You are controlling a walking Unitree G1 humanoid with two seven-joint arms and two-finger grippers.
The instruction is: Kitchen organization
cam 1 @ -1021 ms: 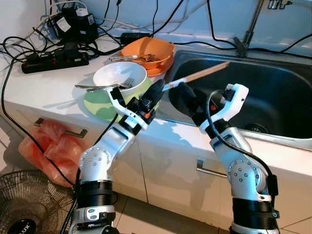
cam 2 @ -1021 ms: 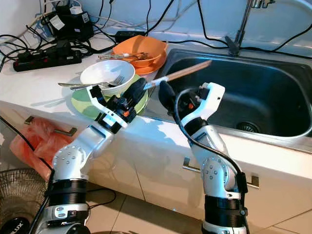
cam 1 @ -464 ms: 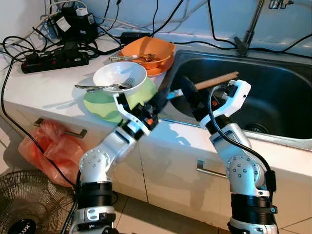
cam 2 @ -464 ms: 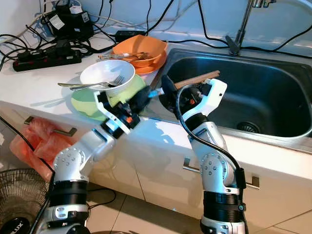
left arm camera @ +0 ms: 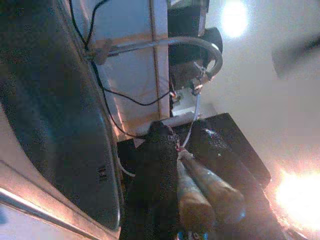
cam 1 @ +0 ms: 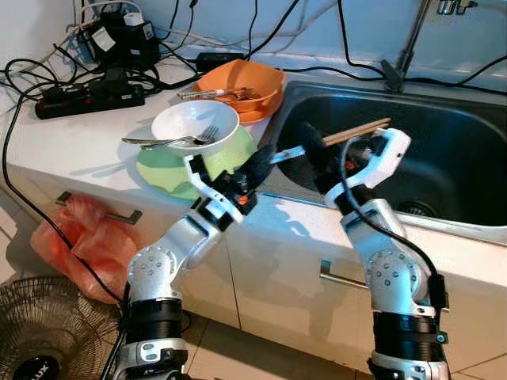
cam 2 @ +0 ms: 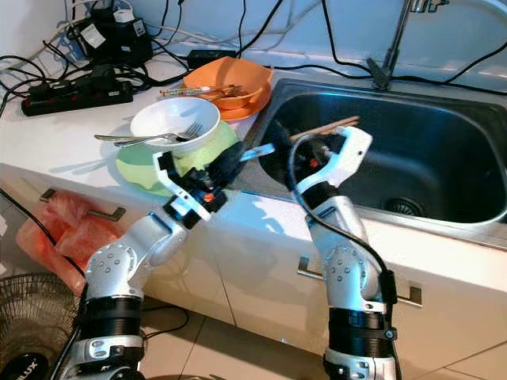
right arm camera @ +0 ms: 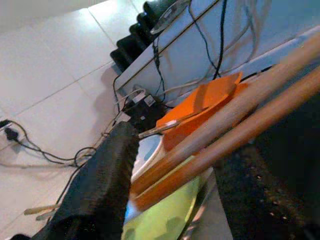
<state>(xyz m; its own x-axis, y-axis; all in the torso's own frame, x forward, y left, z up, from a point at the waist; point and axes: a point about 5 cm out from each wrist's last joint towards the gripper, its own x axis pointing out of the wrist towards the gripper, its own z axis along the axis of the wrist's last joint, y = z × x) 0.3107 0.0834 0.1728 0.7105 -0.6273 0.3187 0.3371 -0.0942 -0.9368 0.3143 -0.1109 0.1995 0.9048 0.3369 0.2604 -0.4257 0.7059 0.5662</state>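
While both grippers meet over the sink's (cam 1: pixel 444 214) near-left rim, the chopsticks (cam 1: pixel 356 131) span between them. Right gripper (cam 1: pixel 317 154) is open around the pair; left gripper (cam 1: pixel 257 166) apparently grips them. Release one side only once the other is secure.

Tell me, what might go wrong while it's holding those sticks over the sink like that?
The left gripper seems to hold the pair of chopsticks above the sink, with the right gripper open around them. If the arms move unevenly, the sticks could slip and fall into the basin. The left arm also sits close to the white bowl with forks, stacked on a green plate, and could knock them.
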